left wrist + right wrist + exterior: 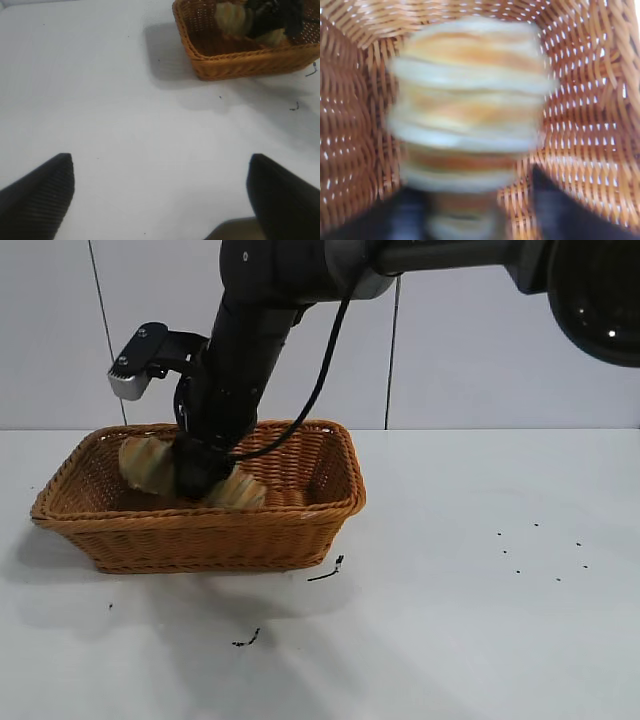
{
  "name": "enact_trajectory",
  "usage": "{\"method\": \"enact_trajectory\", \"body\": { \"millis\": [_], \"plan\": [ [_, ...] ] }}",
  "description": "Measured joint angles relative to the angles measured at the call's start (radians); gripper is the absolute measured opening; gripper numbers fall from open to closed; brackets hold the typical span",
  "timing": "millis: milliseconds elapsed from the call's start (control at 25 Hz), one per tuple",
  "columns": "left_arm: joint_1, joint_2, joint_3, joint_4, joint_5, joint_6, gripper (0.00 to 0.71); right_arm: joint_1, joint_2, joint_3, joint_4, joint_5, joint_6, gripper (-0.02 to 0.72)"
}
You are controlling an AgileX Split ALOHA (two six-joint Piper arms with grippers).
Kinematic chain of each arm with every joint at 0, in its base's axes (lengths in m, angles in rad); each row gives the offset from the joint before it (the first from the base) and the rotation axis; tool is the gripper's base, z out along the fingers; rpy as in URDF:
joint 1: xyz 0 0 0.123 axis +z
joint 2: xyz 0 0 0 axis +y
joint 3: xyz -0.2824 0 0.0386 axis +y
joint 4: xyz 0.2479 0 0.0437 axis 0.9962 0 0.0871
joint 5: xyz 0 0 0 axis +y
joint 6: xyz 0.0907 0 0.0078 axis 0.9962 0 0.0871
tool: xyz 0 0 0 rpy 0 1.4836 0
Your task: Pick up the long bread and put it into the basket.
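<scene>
The long bread (146,464), tan with pale crosswise stripes, lies inside the orange-brown wicker basket (200,540) at the left of the table. My right gripper (200,476) reaches down into the basket over the loaf's middle and hides that part. In the right wrist view the bread (470,100) fills the middle over the basket's weave (590,100). The right gripper (480,215) stands open there, with wicker showing between the loaf and one finger (555,205). My left gripper (160,195) is open and empty above bare table, well away from the basket (240,62) and the bread (232,17).
Small dark scraps lie on the white table in front of the basket (325,572) and nearer the front edge (247,640). Tiny dark specks dot the table at the right (540,550). A grey panelled wall stands behind.
</scene>
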Motion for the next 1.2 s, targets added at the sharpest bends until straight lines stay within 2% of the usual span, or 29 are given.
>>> {"method": "enact_trajectory", "body": {
  "millis": [160,240,280,360,480,560,640,840,1200],
  "plan": [
    [0.0,0.0,0.0,0.0,0.0,0.0,0.696,-0.001,-0.022,0.0,0.0,-0.001,0.018,0.672],
    [0.0,0.0,0.0,0.0,0.0,0.0,0.696,-0.003,-0.046,0.0,0.001,0.001,0.074,0.672],
    [0.0,0.0,0.0,0.0,0.0,0.0,0.696,-0.009,-0.063,0.0,0.001,0.004,0.134,0.672],
    [0.0,0.0,0.0,0.0,0.0,0.0,0.696,-0.024,-0.102,0.0,-0.003,0.008,0.296,0.672],
    [0.0,0.0,0.0,0.0,0.0,0.0,0.696,-0.05,-0.158,-0.001,-0.031,0.014,0.591,0.672],
    [0.0,0.0,0.0,0.0,0.0,0.0,0.696,-0.072,-0.187,-0.001,-0.046,0.044,0.72,0.672],
    [0.0,0.0,0.0,0.0,0.0,0.0,0.696,-0.105,-0.2,-0.001,-0.048,0.079,0.792,0.672],
    [0.0,0.0,0.0,0.0,0.0,0.0,0.696,-0.224,-0.202,-0.001,-0.059,0.152,0.831,0.672],
    [0.0,0.0,0.0,0.0,0.0,0.0,0.696,-0.519,-0.204,-0.001,-0.096,0.242,0.831,0.672]
  ]
}}
